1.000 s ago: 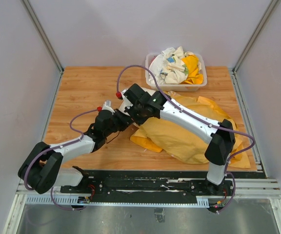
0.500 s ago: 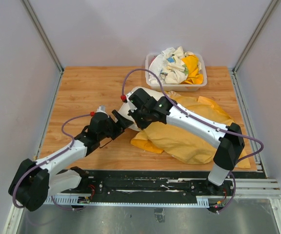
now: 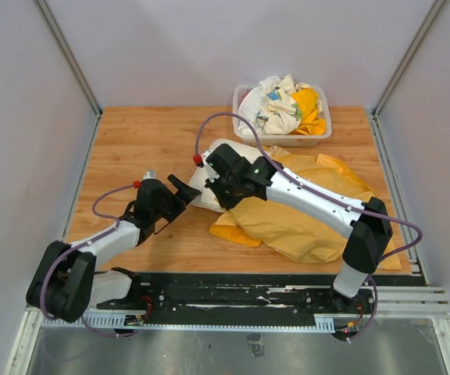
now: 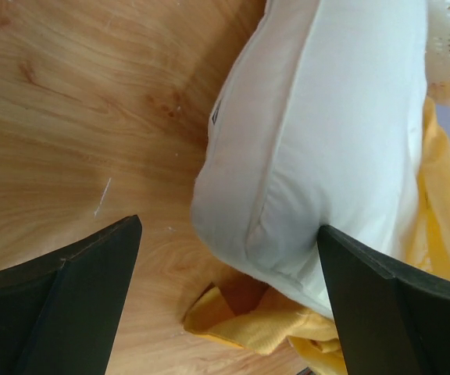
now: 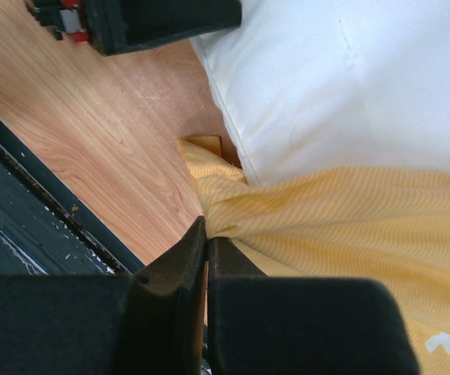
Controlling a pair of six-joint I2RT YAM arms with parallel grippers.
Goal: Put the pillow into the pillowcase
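The cream-white pillow (image 3: pixel 203 178) lies on the wooden table with its right part inside the orange-yellow pillowcase (image 3: pixel 303 219). My left gripper (image 3: pixel 181 189) stands open just left of the pillow's bare end, touching nothing. In the left wrist view the pillow (image 4: pixel 319 133) fills the upper right, its corner sits in the gap of my left gripper (image 4: pixel 229 226), and a fold of the pillowcase (image 4: pixel 264 332) lies under it. My right gripper (image 5: pixel 207 226) is shut on the bunched edge of the pillowcase (image 5: pixel 350 234), just below the pillow (image 5: pixel 350 78).
A clear plastic bin (image 3: pixel 244 117) holding crumpled white and yellow cloths stands at the back of the table, close behind the pillow. Grey walls close in the left, right and back. The black rail (image 3: pixel 233 297) runs along the near edge.
My left gripper has opened, let go of the pillow's end and drawn back to the left. My right gripper has stayed shut on the pillowcase edge and shifted slightly toward the near edge.
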